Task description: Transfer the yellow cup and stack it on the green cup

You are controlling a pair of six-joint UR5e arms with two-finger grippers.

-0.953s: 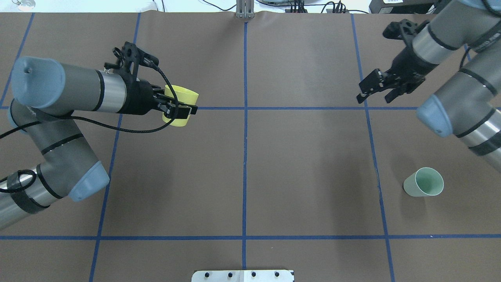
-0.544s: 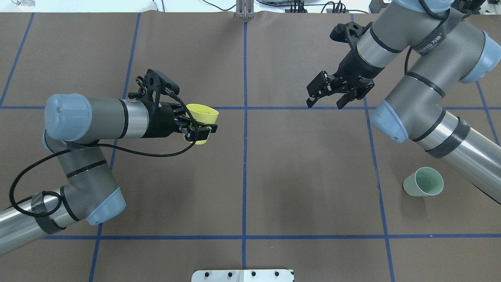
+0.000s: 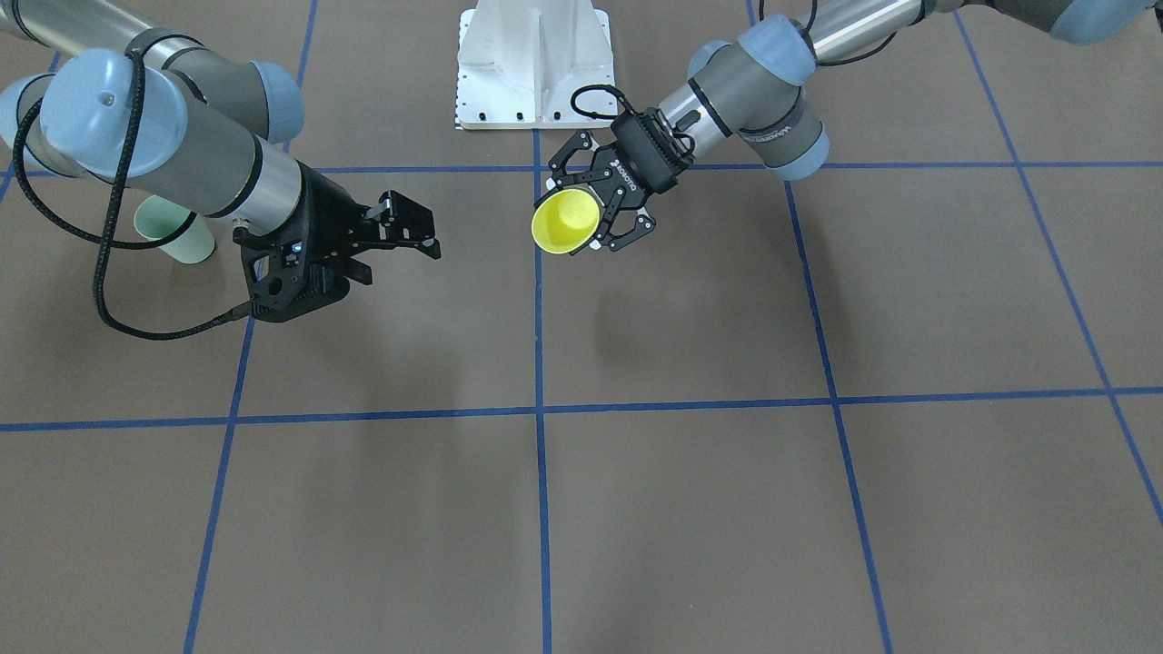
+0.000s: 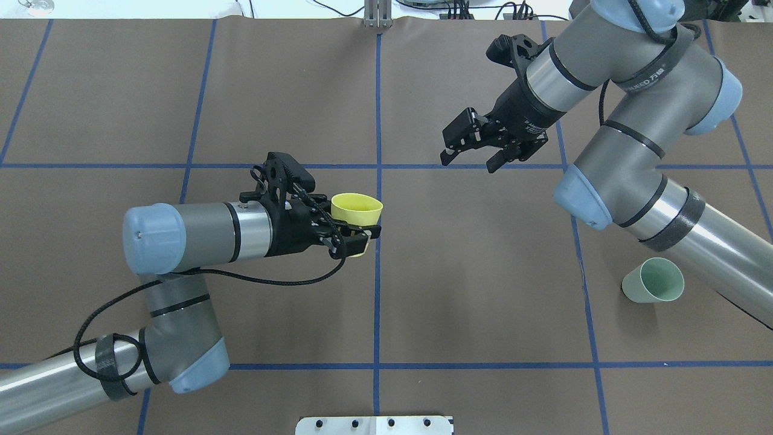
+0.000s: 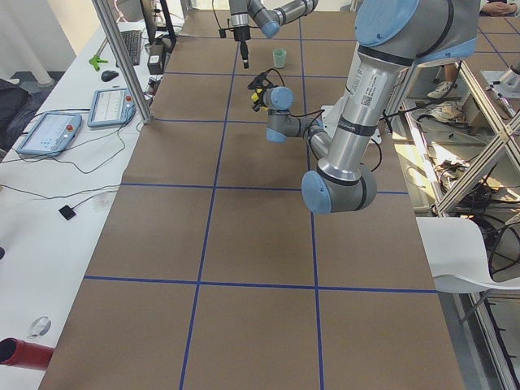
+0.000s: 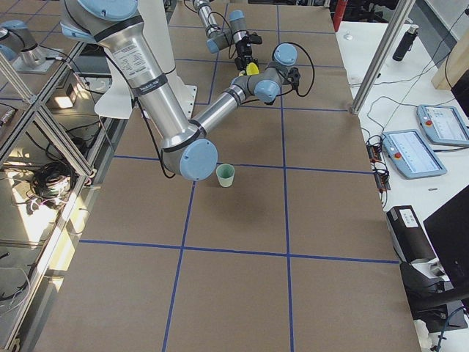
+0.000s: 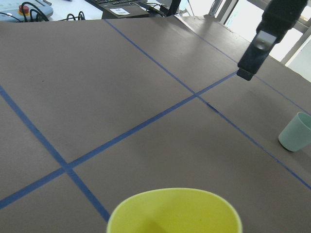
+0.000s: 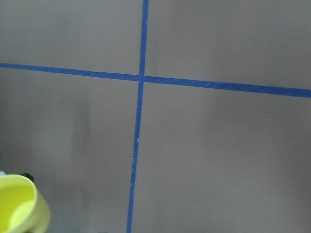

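My left gripper (image 4: 361, 234) is shut on the bright yellow cup (image 4: 357, 208) and holds it above the table just left of the centre line, mouth tilted away from the robot. The cup also shows in the front view (image 3: 563, 221), the left wrist view (image 7: 175, 211) and the right wrist view (image 8: 19, 208). My right gripper (image 4: 468, 162) is open and empty, in the air to the right of and beyond the yellow cup. The pale green cup (image 4: 655, 281) stands upright on the right side of the table, also seen in the front view (image 3: 177, 234) and the right side view (image 6: 226, 174).
Blue tape lines (image 4: 378, 290) divide the brown table into a grid. The white robot base (image 3: 531, 64) stands at the near middle edge. My right arm's forearm (image 4: 694, 229) passes close above the green cup. Benches with pendants (image 5: 49, 130) flank the table.
My left arm has carried the yellow cup to the right and toward the robot, up to the centre line. My right gripper has moved left toward the centre, still open.
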